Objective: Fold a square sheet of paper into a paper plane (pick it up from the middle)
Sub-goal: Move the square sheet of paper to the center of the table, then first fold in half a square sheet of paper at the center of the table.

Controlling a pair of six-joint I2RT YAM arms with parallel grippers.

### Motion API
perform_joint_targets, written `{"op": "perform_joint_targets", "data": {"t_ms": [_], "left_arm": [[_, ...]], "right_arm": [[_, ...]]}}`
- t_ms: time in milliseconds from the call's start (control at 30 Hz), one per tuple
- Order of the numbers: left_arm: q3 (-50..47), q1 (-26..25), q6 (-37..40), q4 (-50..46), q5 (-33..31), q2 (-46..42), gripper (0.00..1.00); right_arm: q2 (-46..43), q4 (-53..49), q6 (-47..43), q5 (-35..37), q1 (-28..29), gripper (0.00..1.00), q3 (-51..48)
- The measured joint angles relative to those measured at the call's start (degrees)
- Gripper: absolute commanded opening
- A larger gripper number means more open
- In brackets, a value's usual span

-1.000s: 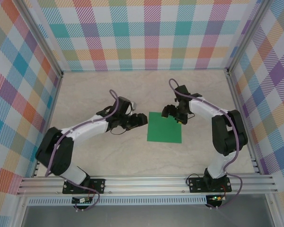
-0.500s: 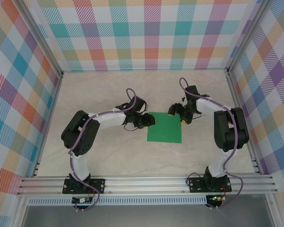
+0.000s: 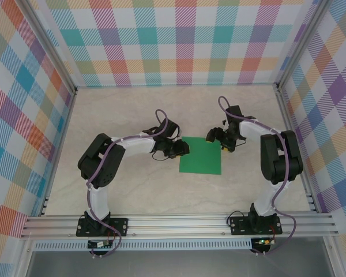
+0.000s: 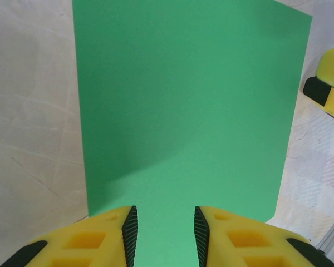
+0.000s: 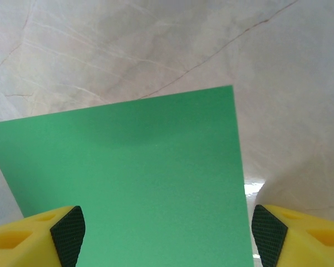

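Since a thin sheet lying flat offers no raised lip, both grippers sit low at its border, probably to work an edge upward. The left gripper point(image 4: 166, 222) has its jaws narrowed to a slim gap with nothing clamped, over the left edge of the square sheet of paper point(image 4: 183, 100). The right gripper point(image 5: 168, 233) has its jaws spread wide above the far right corner. The fingers point(image 4: 108, 231) are yellow plastic with ribbed black pads. The paper is matte green, uncreased and sharp-cornered. It rests near the middle of a smooth, pale, veined table point(image 3: 132, 115).
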Motion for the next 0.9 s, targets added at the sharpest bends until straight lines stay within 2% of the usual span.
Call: {"op": "perform_joint_targets", "data": {"t_ms": [467, 633, 900], "left_arm": [[0.0, -0.26, -0.22, 1.16, 0.24, 2.36, 0.3], [0.0, -0.26, -0.2, 1.09, 0.13, 2.36, 0.29], [0.26, -0.26, -0.11, 0.48, -0.09, 2.64, 0.28]], "right_arm": [[-1.27, 5.55, 0.42, -4.48, -2.25, 0.67, -4.74], [-1.46, 6.16, 0.42, -5.51, -2.62, 0.65, -5.2], [-0.59, 7.87, 0.39, -13.46, -0.31, 0.63, -5.7]]}}
